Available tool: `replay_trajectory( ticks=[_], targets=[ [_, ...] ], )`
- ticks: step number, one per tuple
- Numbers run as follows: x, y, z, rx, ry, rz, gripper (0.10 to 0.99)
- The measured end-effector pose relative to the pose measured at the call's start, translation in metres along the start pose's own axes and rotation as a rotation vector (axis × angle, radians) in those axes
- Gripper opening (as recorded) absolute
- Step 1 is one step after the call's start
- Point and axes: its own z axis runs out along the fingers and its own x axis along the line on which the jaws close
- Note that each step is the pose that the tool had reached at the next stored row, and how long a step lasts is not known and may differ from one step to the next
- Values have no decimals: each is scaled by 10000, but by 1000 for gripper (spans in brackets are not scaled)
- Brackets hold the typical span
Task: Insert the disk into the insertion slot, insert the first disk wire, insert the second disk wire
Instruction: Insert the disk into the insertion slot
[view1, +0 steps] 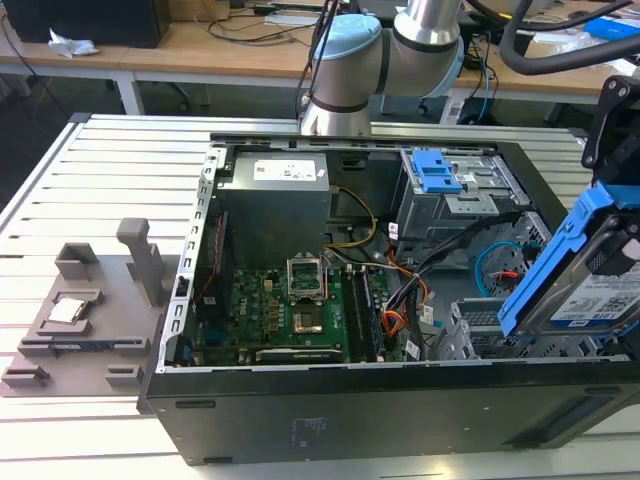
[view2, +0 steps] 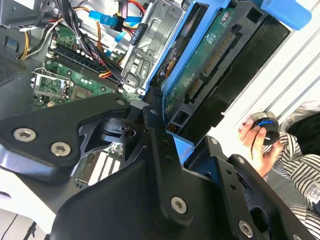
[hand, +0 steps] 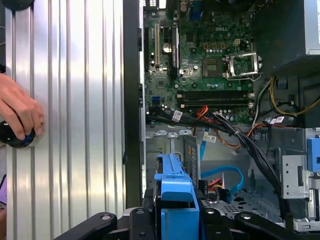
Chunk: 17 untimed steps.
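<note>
I'm hovering over the black sheet-metal computer case (view1: 350, 425), lying open on its side. The silver perforated drive cage (view1: 470, 335) — the insertion slot — is sitting below my gripper (hand: 176, 222), a blue cable loop (hand: 220, 168) curling beyond the fingertips. The fingers are clenching the flat hard drive in its glossy blue plastic caddy (view1: 585, 285), tilted and apart from the cage. I'm judging it wants levelling and squaring to one bay — thin stamped edges snag.

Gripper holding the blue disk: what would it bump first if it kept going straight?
Probably the insertion slot; the gripper tilts the disk down toward that silver cage. Depth is unclear, so the blue cable beside it might touch first.
</note>
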Motion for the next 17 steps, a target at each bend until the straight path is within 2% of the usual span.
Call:
replay_trajectory(
  ticks=[4, 7, 9, 14, 17],
  targets=[
    [-33, 110, 8, 0, 1, -1, 365],
    [-85, 156, 19, 0, 2, -2, 365],
    [-154, 163, 73, 0, 2, -3, 365],
    [-265, 190, 145, 0, 2, -2, 365],
    [-267, 195, 189, 0, 6, -3, 365]
  ],
)
